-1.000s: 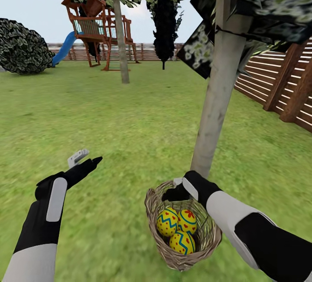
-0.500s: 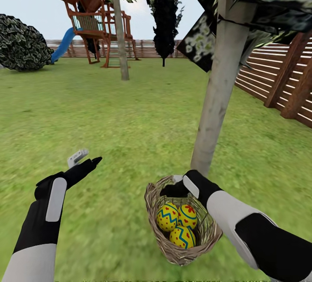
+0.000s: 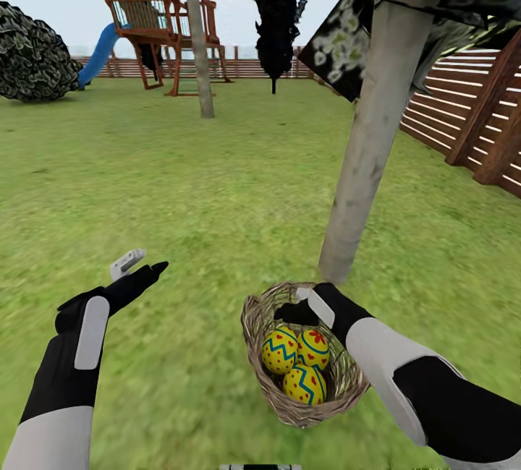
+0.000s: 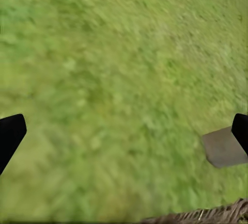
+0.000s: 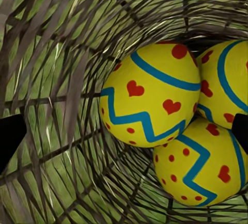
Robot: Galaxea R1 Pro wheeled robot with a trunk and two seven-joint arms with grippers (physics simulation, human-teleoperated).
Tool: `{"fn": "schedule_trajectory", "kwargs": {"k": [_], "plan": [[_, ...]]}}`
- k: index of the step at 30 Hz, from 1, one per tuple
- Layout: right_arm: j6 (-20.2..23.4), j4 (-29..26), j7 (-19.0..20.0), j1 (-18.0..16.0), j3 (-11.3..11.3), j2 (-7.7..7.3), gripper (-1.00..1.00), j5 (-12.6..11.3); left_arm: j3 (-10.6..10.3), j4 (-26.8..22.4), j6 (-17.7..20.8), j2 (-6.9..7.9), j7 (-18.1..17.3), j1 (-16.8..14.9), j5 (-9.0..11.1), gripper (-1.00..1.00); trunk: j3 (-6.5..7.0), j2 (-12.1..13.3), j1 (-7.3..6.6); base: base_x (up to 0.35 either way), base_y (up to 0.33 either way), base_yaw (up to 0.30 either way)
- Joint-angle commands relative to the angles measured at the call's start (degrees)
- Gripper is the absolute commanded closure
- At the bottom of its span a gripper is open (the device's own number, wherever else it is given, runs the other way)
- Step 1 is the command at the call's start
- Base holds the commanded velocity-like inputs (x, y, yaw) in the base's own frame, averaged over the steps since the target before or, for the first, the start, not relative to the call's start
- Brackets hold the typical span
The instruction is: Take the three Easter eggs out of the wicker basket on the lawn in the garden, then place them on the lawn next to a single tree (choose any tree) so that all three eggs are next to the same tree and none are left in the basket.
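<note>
Right gripper (image 3: 302, 305) at wicker basket (image 3: 255, 325) rim, eggs (image 3: 298, 364) below

No writing, labels or numbers seem readable on anything here.

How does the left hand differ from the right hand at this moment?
The left hand hangs open above bare lawn, holding nothing; the right hand sits at the rim of the basket, which holds three eggs. The left hand is far from the near tree; the right hand is close to its trunk. Both have dark fingers.
</note>
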Motion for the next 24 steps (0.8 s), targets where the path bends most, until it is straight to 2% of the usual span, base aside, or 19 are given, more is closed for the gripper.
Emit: {"fn": "schedule_trajectory", "kwargs": {"k": [1,24], "plan": [[0.17,-0.09,-0.21,-0.03,0.24,-0.03,-1.00,-0.39,0.01,-0.07,0.27,0.01,0.50,-0.03,0.62,-1.00,-0.28,-0.04,0.01,0.000,0.000,0.000],[-0.02,-0.25,-0.15,-0.03,-0.10,-0.12,-1.00,-0.39,0.02,0.02,0.27,0.03,0.50,-0.03,0.62,-1.00,-5.37,-0.35,0.60,0.000,0.000,0.000]]}}
